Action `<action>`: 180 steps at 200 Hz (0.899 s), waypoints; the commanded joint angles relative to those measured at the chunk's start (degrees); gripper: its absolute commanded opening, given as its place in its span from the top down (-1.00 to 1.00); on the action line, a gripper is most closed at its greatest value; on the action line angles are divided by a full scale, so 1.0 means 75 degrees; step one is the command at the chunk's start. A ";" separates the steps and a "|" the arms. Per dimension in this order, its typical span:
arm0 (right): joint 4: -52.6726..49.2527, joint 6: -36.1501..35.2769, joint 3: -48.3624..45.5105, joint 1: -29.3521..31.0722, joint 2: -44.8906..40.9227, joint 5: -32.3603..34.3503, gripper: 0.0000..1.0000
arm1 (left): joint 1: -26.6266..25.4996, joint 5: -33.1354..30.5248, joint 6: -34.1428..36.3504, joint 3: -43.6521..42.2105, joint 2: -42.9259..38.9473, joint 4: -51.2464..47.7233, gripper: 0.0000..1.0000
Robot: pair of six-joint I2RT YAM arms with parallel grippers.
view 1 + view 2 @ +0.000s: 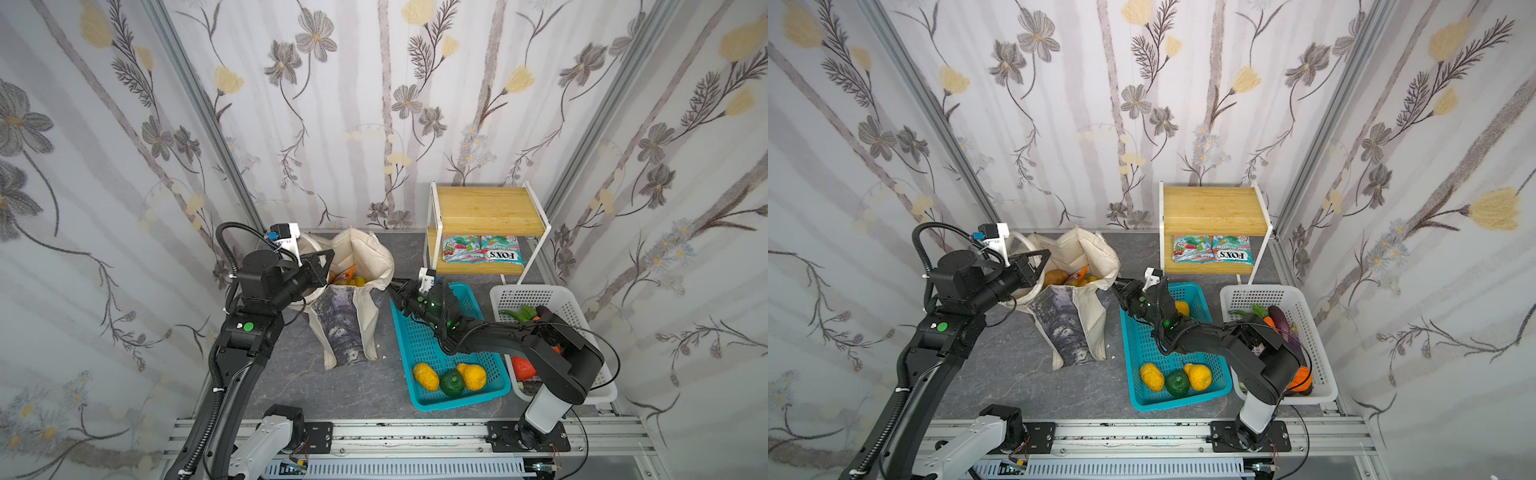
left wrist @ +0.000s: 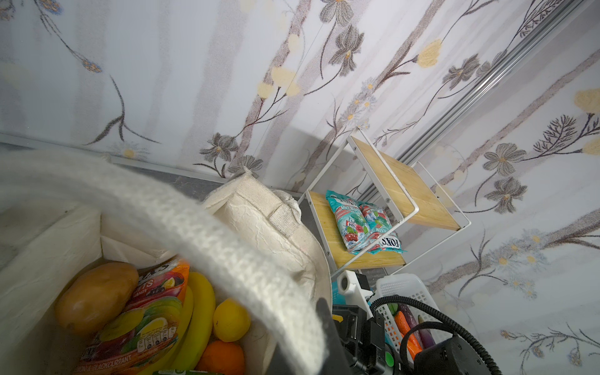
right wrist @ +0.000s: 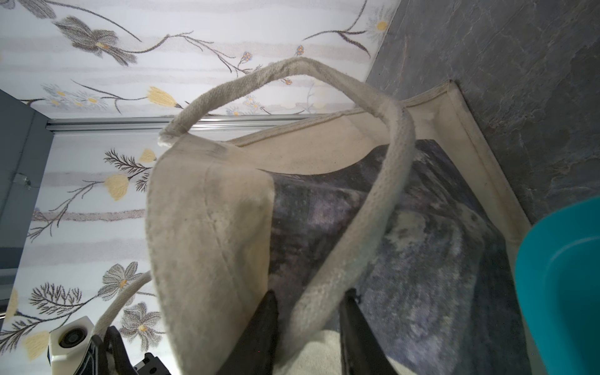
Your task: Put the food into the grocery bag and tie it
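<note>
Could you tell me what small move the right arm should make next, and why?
Probably finish closing the right gripper on the strap handle lying between its jaws. The tote already holds banana, lemon, orange and snack packet, and the left gripper is shut on the other handle.

The left gripper (image 1: 324,259) is clamped tight, its arm bent forward; the right gripper (image 3: 308,324) reaches leftward, black fingers (image 3: 263,328) slightly parted.

"FOX'S" on shelf packets (image 1: 502,255)
</note>
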 commanded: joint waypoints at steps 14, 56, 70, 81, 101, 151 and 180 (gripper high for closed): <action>0.0889 0.0235 0.0062 0.0262 0.0174 0.0316 0.76 | 0.0024 0.0086 0.0029 0.0025 -0.0031 0.0212 1.00; -0.0178 -0.1059 -0.0173 0.0238 -0.0515 0.0723 0.99 | 0.0093 -0.0014 0.0122 0.0047 -0.0175 0.0105 1.00; -0.1337 -0.1953 -0.0035 0.0237 -0.0986 0.1119 1.00 | 0.0129 -0.0019 0.0175 0.0103 -0.0163 0.0050 1.00; -0.2097 -0.2593 0.0113 0.0258 -0.1281 0.1422 1.00 | 0.0151 -0.0031 0.0193 0.0139 -0.0140 0.0014 1.00; -0.2945 -0.3603 0.0390 0.0262 -0.1636 0.1754 1.00 | 0.0165 -0.0060 0.0231 0.0217 -0.0105 -0.0010 1.00; -0.4077 -0.6175 0.1158 0.0306 -0.2056 0.1905 1.00 | 0.0165 0.0133 0.0025 0.0465 0.0089 -0.0011 1.00; -0.4222 -0.7275 0.1399 0.0457 -0.2133 0.2287 1.00 | 0.0165 0.0392 -0.0122 0.0597 0.0290 -0.0011 1.00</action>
